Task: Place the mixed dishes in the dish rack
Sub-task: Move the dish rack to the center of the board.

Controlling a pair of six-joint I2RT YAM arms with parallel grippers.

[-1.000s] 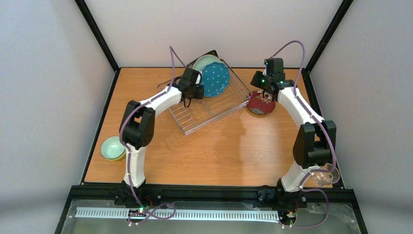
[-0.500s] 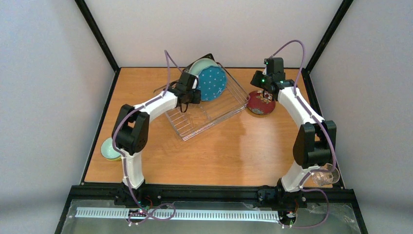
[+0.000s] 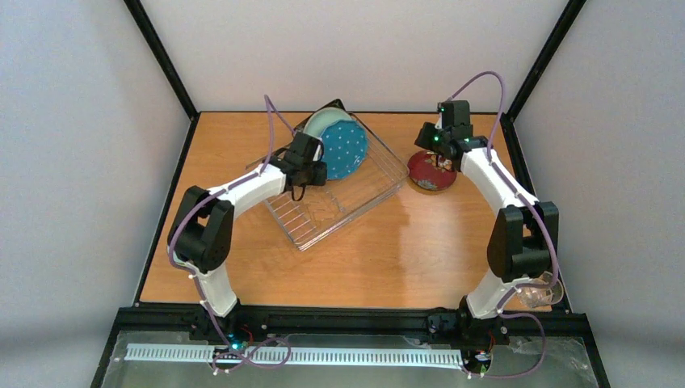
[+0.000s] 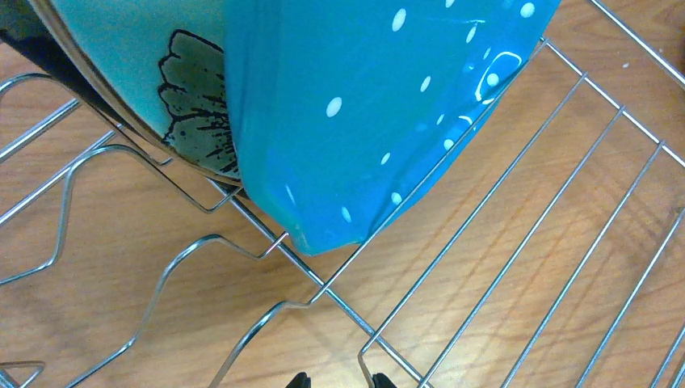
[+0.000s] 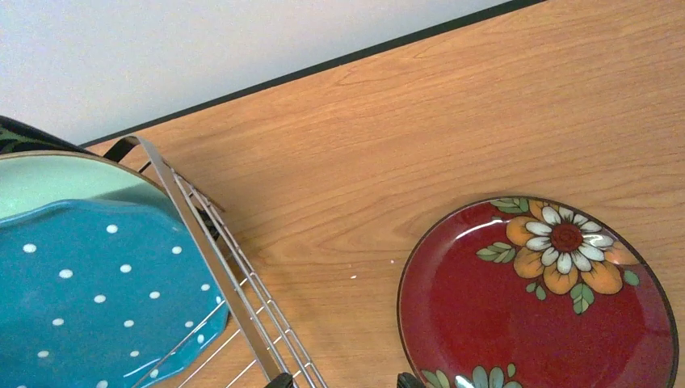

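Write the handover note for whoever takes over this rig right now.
Left gripper: down at the dish rack wires, grip unclear.
Right gripper: open, empty, above the table beside the small red floral plate.
Done: blue dotted plate, pale mint plate and black square floral plate stand in the rack.
Left: red plate, flat on the table right of the rack; clear glass cup, at the table's near right corner. Bowls and mug not in view.

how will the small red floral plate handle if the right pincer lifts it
The small red floral plate looks like glazed ceramic: probably stiff, breakable. Its glossy face may slip when gripped. Lying flat on the table, its rim seems hard to catch.
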